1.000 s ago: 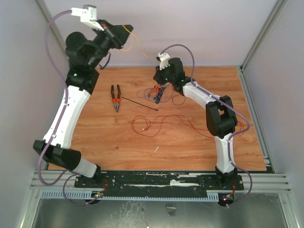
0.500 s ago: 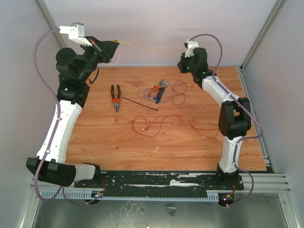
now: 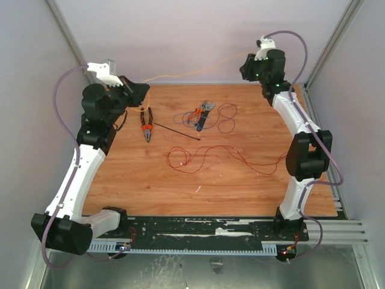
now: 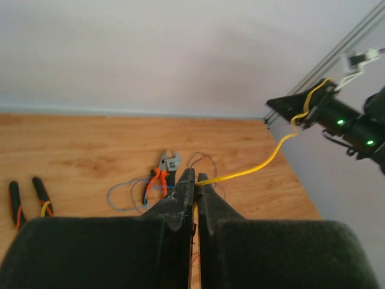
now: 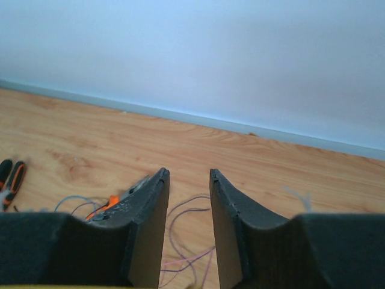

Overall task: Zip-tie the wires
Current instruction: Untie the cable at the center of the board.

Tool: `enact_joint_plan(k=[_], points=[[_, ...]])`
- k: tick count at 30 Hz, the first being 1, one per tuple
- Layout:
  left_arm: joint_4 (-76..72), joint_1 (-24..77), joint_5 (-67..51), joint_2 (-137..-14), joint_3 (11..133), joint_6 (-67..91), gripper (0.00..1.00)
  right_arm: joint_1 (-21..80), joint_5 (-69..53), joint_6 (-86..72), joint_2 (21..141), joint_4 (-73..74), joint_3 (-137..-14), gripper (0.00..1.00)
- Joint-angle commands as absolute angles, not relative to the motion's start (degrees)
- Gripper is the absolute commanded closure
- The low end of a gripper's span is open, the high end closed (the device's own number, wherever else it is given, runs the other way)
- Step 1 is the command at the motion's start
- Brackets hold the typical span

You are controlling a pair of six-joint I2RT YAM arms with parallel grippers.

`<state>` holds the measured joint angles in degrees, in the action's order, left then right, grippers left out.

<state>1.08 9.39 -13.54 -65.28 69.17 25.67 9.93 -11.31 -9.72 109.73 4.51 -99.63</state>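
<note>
A thin yellow-orange wire point(image 3: 192, 73) spans the air between my two grippers. My left gripper point(image 3: 142, 93) is shut on one end of it, which shows in the left wrist view point(image 4: 240, 174) leaving the shut fingertips point(image 4: 195, 180). The other end loops over my right gripper point(image 3: 246, 65), raised at the back right; its jaws stand apart with nothing between them point(image 5: 189, 180). Red wires point(image 3: 198, 158) lie looped mid-table, and purple and blue wires point(image 3: 224, 117) lie behind them. The black zip tie point(image 3: 177, 130) lies flat between the pliers and the wires.
Orange-handled pliers point(image 3: 146, 124) lie under the left gripper. A second orange-and-blue hand tool point(image 3: 201, 114) lies among the purple wires and also shows in the left wrist view point(image 4: 161, 177). Walls enclose the back and both sides.
My right gripper rose from the wire pile and moved back and right, drawing the yellow wire out. My left gripper came down toward the pliers, still holding its end.
</note>
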Motion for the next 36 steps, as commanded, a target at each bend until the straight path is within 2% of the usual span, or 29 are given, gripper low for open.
enact_joint_plan(k=[1, 7, 10, 14, 20, 23, 28, 30, 36], points=[[1.47, 8.96, -12.0, -63.14, 68.3, 24.13, 1.0, 4.7, -10.56, -13.94, 109.03, 6.74, -101.04, 0.65], [2.7, 8.85, -10.84, -64.2, 69.98, 23.5, 1.0, 1.91, -3.11, -15.12, 111.15, 10.92, -98.75, 0.63], [3.49, 8.88, -10.2, -64.86, 70.62, 22.91, 1.0, 0.26, -3.1, -16.22, 112.45, 11.95, -97.52, 0.63], [3.88, 8.88, -13.23, -67.07, 71.41, 22.34, 1.0, -0.44, -8.42, -16.7, 112.15, 10.65, -95.37, 0.62], [7.72, 8.88, -12.35, -70.04, 73.16, 18.47, 1.0, 1.63, -25.33, -14.26, 105.28, 1.17, -87.33, 0.58], [7.73, 8.88, -12.13, -70.09, 73.1, 18.12, 1.0, 4.27, -28.83, -12.65, 98.89, -6.48, -80.56, 0.44], [7.73, 8.88, -13.15, -70.16, 73.91, 18.17, 1.0, 8.84, -33.81, -11.87, 91.59, -17.52, -72.15, 0.11], [7.73, 8.88, -13.74, -70.02, 73.87, 18.27, 1.0, 10.8, -35.75, -11.48, 89.62, -20.13, -69.51, 0.03], [7.6, 8.88, -15.43, -70.09, 73.56, 18.91, 1.0, 18.99, -41.52, -10.0, 86.52, -29.35, -65.74, 0.01]])
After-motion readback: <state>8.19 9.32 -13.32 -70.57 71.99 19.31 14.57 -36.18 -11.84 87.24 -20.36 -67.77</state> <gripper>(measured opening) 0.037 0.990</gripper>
